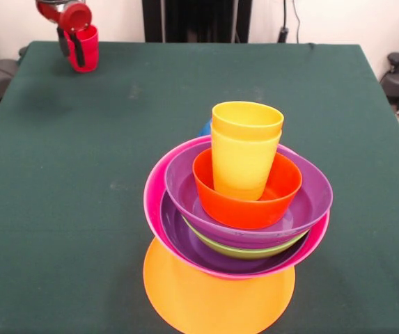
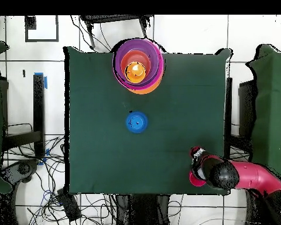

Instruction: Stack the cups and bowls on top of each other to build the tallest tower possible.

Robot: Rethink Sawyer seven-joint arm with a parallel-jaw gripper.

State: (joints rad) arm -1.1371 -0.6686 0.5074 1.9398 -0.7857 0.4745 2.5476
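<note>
Front view: blue bowl (image 1: pixel 205 128) mostly hidden behind tower (image 1: pixel 237 209).

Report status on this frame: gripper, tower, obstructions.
Gripper shut on red cup, far corner. Tower standing, yellow cups on top. Blue bowl loose mid-table; nothing blocking.

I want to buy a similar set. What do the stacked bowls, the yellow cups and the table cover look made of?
The bowls look like glossy moulded plastic: bright highlights run along their rims. The yellow cups look like smooth plastic too, the upper one possibly slightly translucent. The table cover looks like matte dark green cloth or felt: no shine, faint scuffs.
</note>
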